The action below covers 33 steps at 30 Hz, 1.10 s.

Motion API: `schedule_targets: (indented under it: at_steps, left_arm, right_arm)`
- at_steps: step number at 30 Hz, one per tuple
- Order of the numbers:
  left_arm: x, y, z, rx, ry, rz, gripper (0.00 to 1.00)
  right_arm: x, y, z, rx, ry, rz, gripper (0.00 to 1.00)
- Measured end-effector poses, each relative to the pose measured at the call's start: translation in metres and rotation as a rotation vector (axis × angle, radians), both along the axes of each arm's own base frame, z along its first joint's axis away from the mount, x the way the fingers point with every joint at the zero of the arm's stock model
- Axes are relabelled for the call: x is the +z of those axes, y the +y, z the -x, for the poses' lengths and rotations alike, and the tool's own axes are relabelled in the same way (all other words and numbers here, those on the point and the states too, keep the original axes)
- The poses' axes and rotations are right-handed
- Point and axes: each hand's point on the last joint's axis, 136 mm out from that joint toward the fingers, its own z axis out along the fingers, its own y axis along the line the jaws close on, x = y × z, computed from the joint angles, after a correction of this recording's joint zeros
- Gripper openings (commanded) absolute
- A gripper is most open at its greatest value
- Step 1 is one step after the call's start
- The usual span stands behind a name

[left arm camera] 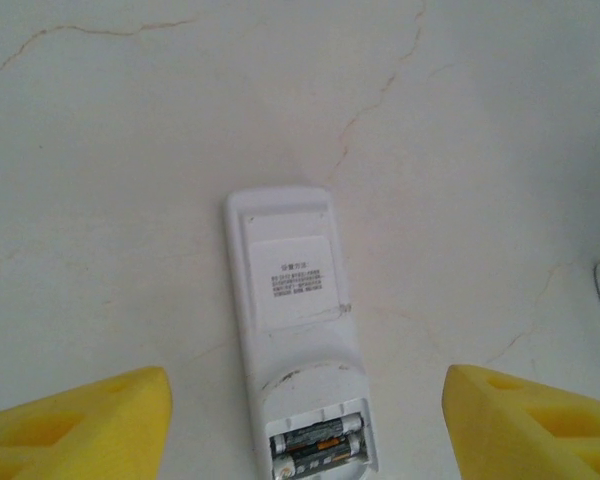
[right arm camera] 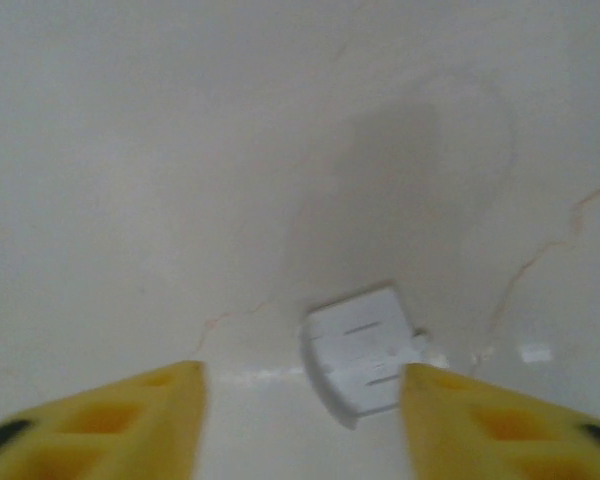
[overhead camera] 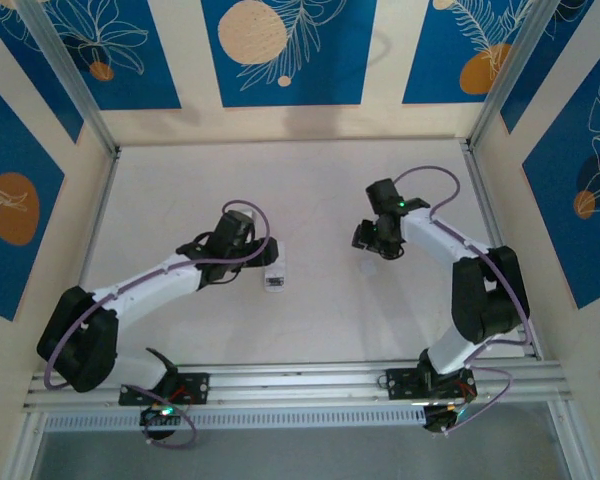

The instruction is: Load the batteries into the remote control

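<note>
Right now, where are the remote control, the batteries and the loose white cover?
remote control [left arm camera: 292,285]: left wrist view, on the label on its back.
batteries [left arm camera: 320,438]: left wrist view, on the upper one in the open compartment.
white cover [right arm camera: 363,358]: right wrist view, middle of its grooved face.

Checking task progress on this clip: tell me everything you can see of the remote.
The remote is a slim white plastic handset lying flat, back side up, on the pale table. A printed label sits on its back. Its battery bay at the near end is uncovered, with two dark batteries lying side by side in it. Only the table touches it; the open left gripper brackets that end without contact.
</note>
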Motion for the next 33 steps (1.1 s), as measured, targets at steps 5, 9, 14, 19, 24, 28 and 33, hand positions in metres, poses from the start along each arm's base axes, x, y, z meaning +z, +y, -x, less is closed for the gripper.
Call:
schedule_targets:
  at_steps: [5, 9, 14, 19, 24, 28, 33]
  left_arm:
    - [-0.002, 0.003, 0.005, -0.008, 0.0, -0.003, 0.72]
    - [-0.004, 0.003, 0.007, -0.018, 0.002, -0.009, 0.72]
    - [-0.007, 0.005, 0.011, -0.027, 0.009, -0.007, 0.73]
    - [-0.008, 0.005, 0.014, -0.043, 0.004, -0.009, 0.76]
    - [0.025, -0.009, 0.017, -0.169, -0.147, 0.075, 0.78]
    - [0.079, -0.031, 0.03, -0.411, -0.458, 0.161, 0.89]
    - [0.144, -0.072, 0.051, -0.841, -0.868, 0.095, 0.98]
  right_arm:
    - [-0.023, 0.011, 0.009, 0.018, 0.067, 0.03, 0.3]
    - [-0.042, 0.007, 0.014, 0.01, 0.119, 0.062, 0.29]
    - [-0.054, 0.01, 0.018, 0.008, 0.151, 0.075, 0.16]
    - [-0.055, 0.011, 0.017, -0.001, 0.147, 0.078, 0.01]
    - [-0.038, 0.022, 0.017, -0.002, 0.127, -0.004, 0.0]
    - [0.034, 0.049, 0.008, 0.036, -0.026, -0.249, 0.01]
    - [0.155, 0.078, -0.002, 0.134, -0.26, -0.638, 0.01]
